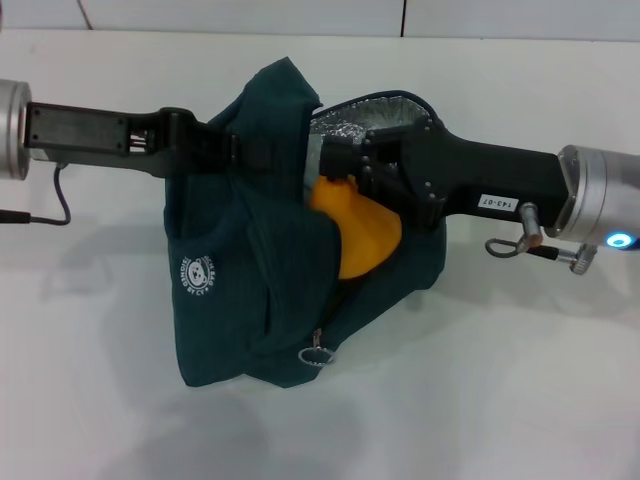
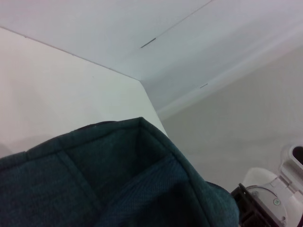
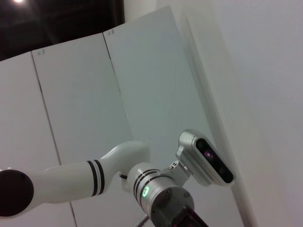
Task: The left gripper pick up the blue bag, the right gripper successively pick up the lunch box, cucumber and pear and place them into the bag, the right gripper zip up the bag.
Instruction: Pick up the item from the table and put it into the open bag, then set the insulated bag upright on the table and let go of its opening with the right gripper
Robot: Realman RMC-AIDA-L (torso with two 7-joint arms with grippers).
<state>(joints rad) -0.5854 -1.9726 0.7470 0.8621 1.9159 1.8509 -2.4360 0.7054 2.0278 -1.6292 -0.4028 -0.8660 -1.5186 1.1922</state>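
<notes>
Seemingly pear (image 1: 365, 235) at right hand (image 1: 340, 165), inside blue bag (image 1: 240, 290).

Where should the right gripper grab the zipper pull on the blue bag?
Take the silver ring pull, low on the blue bag's front. It hangs free of the fabric, so coming from the front, with a finger either side of the ring, looks best.
</notes>
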